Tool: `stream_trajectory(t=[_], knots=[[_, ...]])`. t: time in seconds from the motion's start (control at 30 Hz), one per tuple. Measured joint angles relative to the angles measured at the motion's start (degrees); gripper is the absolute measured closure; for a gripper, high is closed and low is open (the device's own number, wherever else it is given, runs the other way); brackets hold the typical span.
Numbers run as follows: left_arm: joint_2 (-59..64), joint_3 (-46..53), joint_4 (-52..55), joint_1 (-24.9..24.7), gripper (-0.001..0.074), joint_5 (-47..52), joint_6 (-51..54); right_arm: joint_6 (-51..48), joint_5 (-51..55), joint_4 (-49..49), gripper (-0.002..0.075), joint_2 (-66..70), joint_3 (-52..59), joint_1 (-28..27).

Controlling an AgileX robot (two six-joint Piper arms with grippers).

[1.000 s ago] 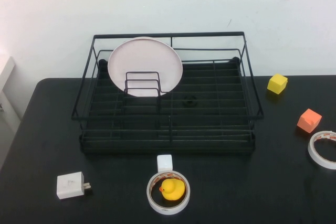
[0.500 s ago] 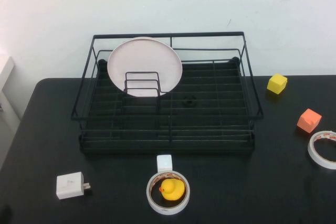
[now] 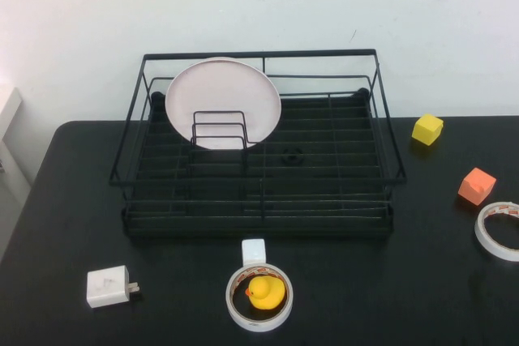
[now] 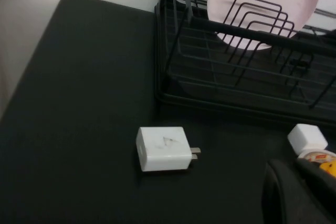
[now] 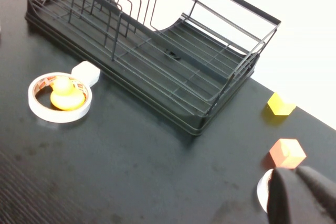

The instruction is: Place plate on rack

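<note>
High view: the plate (image 3: 223,101) stands upright behind the wire dividers, upper left inside the rack (image 3: 259,169) (no arm visible here). Left wrist view: the left gripper (image 4: 299,192), closed and empty, lower right. Right wrist view: the right gripper (image 5: 302,196), closed and empty, lower right.

We find almost nothing altered across the high views; the one difference is at the near left corner of the worktop (image 3: 49,224), where half a second ago a small dark shape showed at the lower edge; that shape is now gone from the high view, and the corner shows only bare black surface.
</note>
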Motion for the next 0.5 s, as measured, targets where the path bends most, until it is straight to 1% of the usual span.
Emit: stream_trajectory(t=[0.27,0.5], knots=[[0.0,0.0,0.4,-0.1,0.0737,-0.1,9.4,0.0,0.0,0.1,0.0726,0.0,0.0,0.0],[0.0,0.0,0.4,-0.1,0.0737,-0.1,10.9,0.0,0.0,0.2,0.0726,0.0,0.0,0.0]])
